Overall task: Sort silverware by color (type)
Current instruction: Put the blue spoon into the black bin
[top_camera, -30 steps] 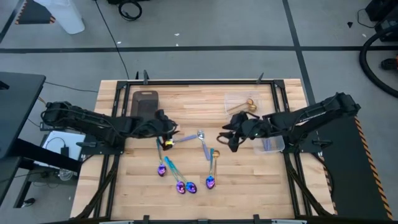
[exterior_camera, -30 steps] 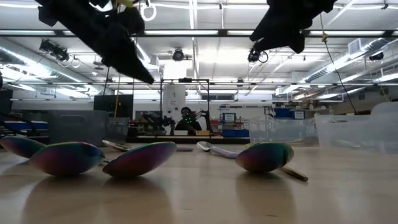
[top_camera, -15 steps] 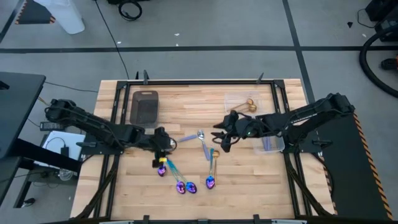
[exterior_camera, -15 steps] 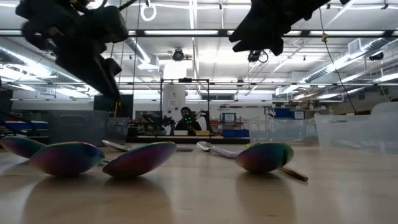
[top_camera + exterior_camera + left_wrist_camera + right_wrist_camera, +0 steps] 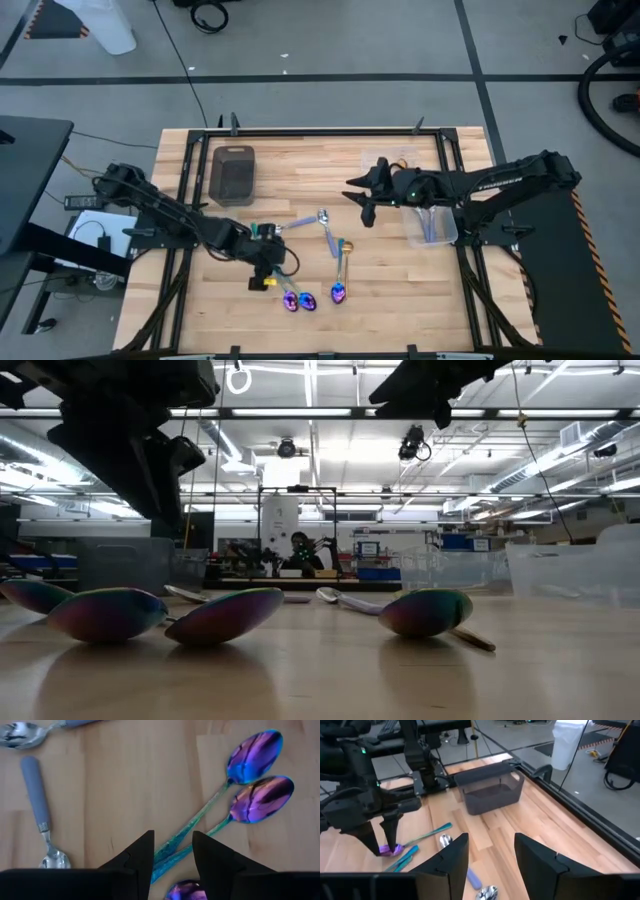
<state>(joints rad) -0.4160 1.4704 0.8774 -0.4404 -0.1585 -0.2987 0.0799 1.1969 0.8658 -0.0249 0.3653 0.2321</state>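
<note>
Two iridescent spoons [image 5: 252,780] lie beyond the open left pincer [image 5: 172,851].

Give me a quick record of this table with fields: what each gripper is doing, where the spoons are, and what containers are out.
left gripper: open, low over the teal handles of the purple spoons, holding nothing
right gripper: open, empty, raised above the table's right part
silver spoons: on the wood mid-table
grey tray: back left
clear containers: right side
table: wooden
</note>
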